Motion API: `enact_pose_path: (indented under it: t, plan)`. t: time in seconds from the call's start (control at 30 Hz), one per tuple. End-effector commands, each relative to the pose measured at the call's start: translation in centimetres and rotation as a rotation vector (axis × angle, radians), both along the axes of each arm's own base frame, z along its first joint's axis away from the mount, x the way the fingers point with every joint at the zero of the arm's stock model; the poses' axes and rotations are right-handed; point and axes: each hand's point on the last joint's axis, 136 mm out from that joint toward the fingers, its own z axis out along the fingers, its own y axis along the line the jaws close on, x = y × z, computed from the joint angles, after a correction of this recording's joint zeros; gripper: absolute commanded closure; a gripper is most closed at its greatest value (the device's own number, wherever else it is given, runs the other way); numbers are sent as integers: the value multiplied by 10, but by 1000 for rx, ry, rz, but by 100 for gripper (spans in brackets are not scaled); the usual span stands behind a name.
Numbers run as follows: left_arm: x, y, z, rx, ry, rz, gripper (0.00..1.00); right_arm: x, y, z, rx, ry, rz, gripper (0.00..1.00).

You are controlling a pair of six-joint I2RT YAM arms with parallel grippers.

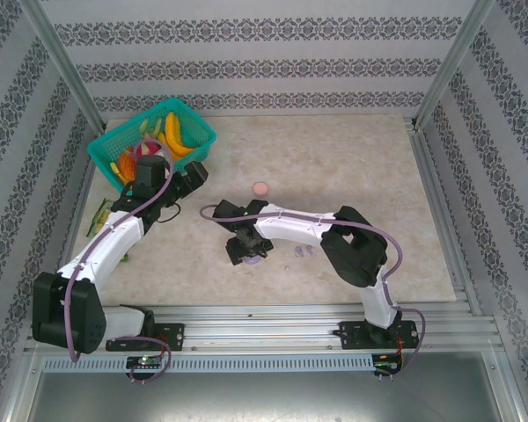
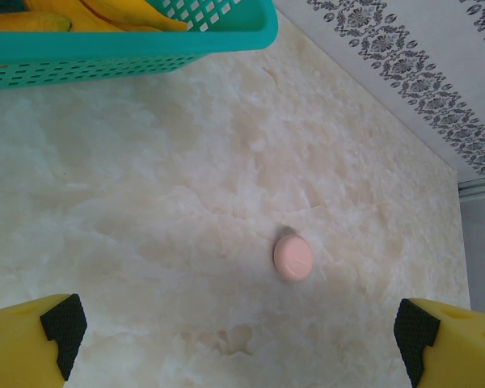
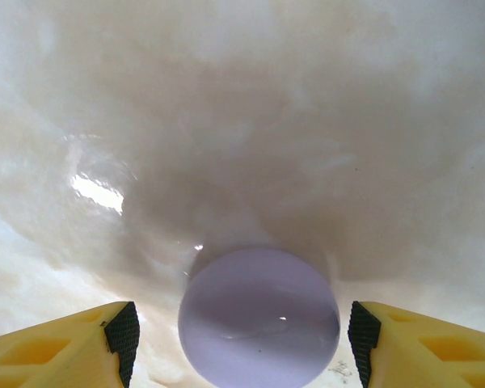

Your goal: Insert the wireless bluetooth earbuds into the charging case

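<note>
The table [image 1: 352,167] was cream marble, veined in beige — the walls [image 1: 246,66] white with grey damask stripes. The basket [image 2: 129,48] was teal, its bananas [image 1: 178,134] yellow. There was a pink case [image 2: 293,257] and a lilac case [image 3: 259,319]. Fingers [image 2: 16,343] were yellow, pads [image 2: 63,323] black.

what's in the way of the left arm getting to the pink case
Probably nothing. The left gripper is open, and the pink case lies alone on the bare table just ahead of it; the teal basket stands clear of the path.
</note>
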Motion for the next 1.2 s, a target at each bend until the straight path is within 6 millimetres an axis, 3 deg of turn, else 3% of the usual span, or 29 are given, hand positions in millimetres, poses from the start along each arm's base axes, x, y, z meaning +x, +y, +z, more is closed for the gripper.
enact_pose_path:
  t: [0.0,0.67,1.0,1.17]
  plan:
    - [5,3,1,-17,-10,11,0,-9,-6,-8,-46,41,82,29]
    - [6,3,1,-21,-6,12,0,-8,-11,-24,-95,52,107,34]
    - [6,2,-1,-23,-5,12,0,-8,-12,-22,-120,42,112,39]
    - [6,2,-2,-26,-4,8,0,-8,-13,-22,-124,41,103,48]
